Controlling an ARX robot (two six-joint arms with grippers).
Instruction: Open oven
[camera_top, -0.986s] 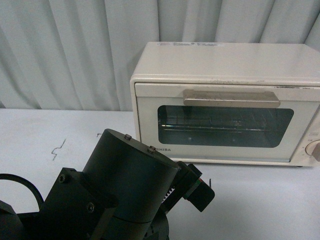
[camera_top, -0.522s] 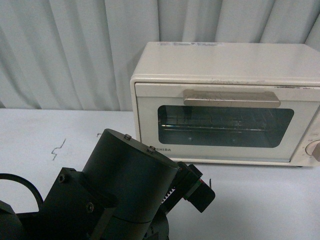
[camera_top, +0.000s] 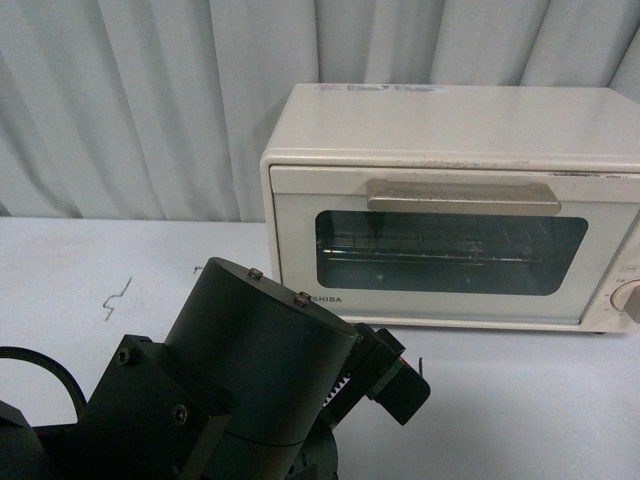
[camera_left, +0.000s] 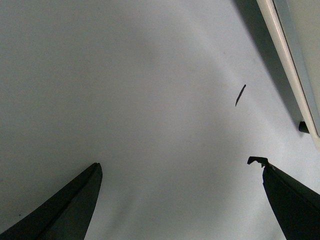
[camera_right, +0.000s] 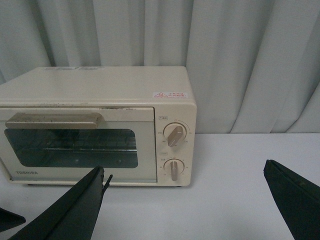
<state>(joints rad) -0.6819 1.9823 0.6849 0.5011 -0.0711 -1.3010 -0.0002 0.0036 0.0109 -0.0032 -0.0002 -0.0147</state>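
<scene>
Faced pale pleated curtains (camera_top: 150, 100) behind a plain white tabletop (camera_top: 520, 400). Found the oven (camera_top: 450, 130) standing on that tabletop, backed close to the curtains, with its door (camera_top: 300, 250) shut. Noted a beige bar handle (camera_top: 462, 196) across the top of the oven door, a glass window (camera_top: 450, 252) below it, and a wire rack (camera_top: 400, 250) dimly visible inside the oven. Counted two round knobs (camera_right: 174, 135) stacked on the oven's panel to the right of the door. Saw the left arm (camera_top: 250, 380) bulking low before the oven's left front corner, left jaws released and spread wide over bare tabletop just off the oven's front foot (camera_left: 303, 127), gripping nothing. Saw the right jaws likewise released, wide and empty, held well back from the oven and aimed at its front-right quarter. Judged the step as the approach, with the door not yet touched. Thought it best to raise one set of jaws level with the oven's handle, near the middle of the bar, and close over it or hook behind its lip. Would then pull outward and down along the arc of a hinge presumably at the oven's bottom edge, not straight back. Reckoned on some risk of sliding or tipping so light an oven with a sharp tug. Favoured a slow pull, perhaps with the other arm steadying the oven's top.
</scene>
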